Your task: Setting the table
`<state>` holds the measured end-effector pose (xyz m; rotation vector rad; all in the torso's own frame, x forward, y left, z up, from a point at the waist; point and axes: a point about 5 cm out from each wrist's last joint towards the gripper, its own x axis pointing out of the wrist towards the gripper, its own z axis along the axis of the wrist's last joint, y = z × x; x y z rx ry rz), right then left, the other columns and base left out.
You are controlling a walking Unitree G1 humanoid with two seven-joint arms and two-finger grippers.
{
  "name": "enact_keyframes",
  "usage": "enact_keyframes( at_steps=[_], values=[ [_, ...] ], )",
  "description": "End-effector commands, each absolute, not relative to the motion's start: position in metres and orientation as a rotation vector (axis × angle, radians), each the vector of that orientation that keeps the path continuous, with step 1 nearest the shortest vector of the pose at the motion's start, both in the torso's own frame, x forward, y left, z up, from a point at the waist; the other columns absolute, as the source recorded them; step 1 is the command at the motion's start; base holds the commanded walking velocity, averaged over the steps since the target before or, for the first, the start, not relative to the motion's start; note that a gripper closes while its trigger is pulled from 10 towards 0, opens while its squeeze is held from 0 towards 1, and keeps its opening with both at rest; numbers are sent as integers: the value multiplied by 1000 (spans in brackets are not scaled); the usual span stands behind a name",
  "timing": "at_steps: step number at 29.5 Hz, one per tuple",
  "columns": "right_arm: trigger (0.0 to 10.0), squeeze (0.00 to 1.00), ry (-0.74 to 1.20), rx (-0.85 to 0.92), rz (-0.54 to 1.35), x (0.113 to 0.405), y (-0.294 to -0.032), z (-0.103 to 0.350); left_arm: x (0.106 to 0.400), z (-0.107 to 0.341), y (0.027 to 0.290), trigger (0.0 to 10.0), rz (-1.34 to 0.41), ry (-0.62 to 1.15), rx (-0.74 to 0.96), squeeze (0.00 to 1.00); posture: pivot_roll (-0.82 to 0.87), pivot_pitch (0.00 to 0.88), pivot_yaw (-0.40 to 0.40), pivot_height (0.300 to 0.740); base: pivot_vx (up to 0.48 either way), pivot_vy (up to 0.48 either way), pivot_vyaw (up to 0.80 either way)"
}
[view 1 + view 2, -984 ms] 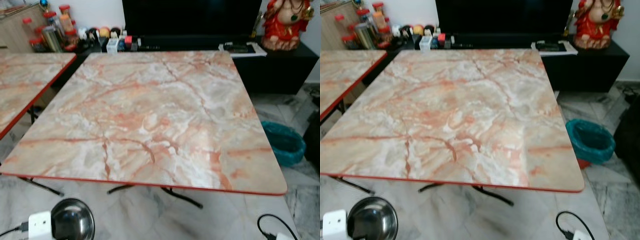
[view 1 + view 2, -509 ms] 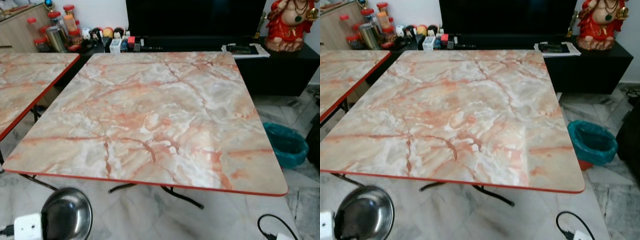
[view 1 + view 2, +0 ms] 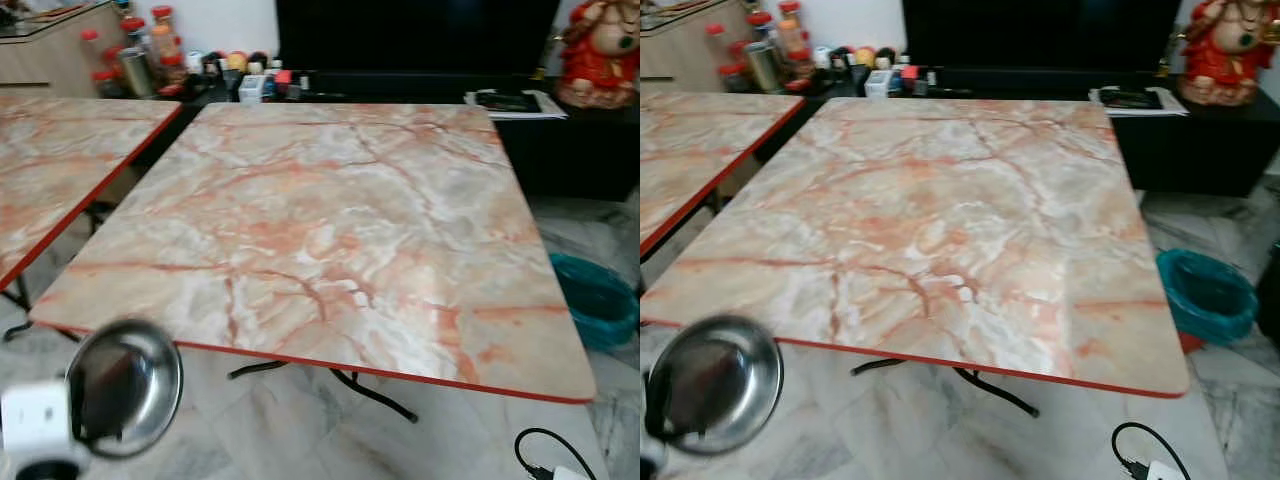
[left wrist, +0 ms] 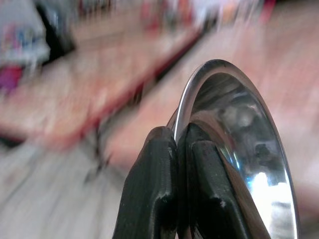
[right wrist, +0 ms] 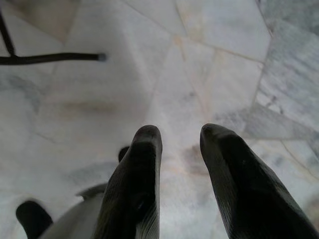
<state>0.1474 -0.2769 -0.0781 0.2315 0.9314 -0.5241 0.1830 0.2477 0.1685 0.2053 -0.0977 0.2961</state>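
Marble-patterned table [image 3: 340, 220] stands bare ahead. At seven o'clock, off its near edge, a steel bowl [image 3: 125, 385] is clamped by the rim in the left gripper [image 4: 177, 164]; it should be lifted clear of the edge, then lowered level. The right gripper [image 5: 179, 164] hangs with fingers apart.

The left gripper [image 4: 177, 149], pinching the rim of the steel bowl [image 3: 125, 385], is lifting it higher toward the near edge of the marble table [image 3: 340, 230], and the bowl is tilting more upright, facing the head cameras.
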Motion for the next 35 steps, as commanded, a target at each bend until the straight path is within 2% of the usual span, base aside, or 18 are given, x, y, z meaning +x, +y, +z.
enact_keyframes(
  at_steps=[1, 4, 7, 9, 13, 14, 17, 22, 24, 30, 35],
  values=[
    [10000, 0, 949, 234, -536, 142, -279, -80, 190, 190, 231, 10000, 212, -166, 158, 0, 74, 77, 57, 740, 0, 0, 0],
    [10000, 0, 946, 237, -539, 142, -279, -80, 203, 203, 216, 10000, 116, -208, 92, 0, 71, 76, 60, 740, 0, 0, 0],
    [10000, 0, 945, 241, -542, 143, -278, -80, 231, 218, 186, 10000, -34, -225, -96, 0, 63, 71, 58, 740, 0, 0, 0],
    [10000, 0, 945, 241, -543, 143, -277, -80, 240, 219, 176, 10000, -80, -212, -167, 0, 64, 70, 57, 740, 0, 0, 0],
    [10000, 0, 944, 244, -545, 143, -277, -80, 263, 215, 163, 10000, -115, -157, -333, 0, 61, 67, 54, 740, 0, 0, 0],
    [10000, 0, 943, 245, -546, 143, -276, -80, 279, 208, 159, 10000, -90, -121, -462, 0, 46, 60, 55, 740, 0, 0, 0],
    [10000, 0, 941, 249, -550, 143, -276, -80, 292, 200, 158, 10000, -42, -94, -597, 0, 37, 57, 57, 740, 0, 0, 0],
    [10000, 0, 940, 255, -561, 142, -275, -81, 298, 182, 159, 10000, 43, -20, -707, 0, 19, 59, 61, 740, 0, 0, 0],
    [10000, 0, 942, 254, -563, 142, -276, -81, 294, 176, 163, 10000, 74, -2, -697, 0, 22, 64, 59, 740, 0, 0, 0],
    [10000, 0, 946, 250, -556, 141, -276, -81, 291, 160, 167, 10000, 120, 63, -768, 0, 28, 66, 55, 740, 0, 0, 0],
    [10000, 0, 947, 249, -553, 140, -275, -81, 292, 155, 159, 10000, 109, 111, -821, 0, 27, 59, 54, 740, 0, 0, 0]
  ],
)
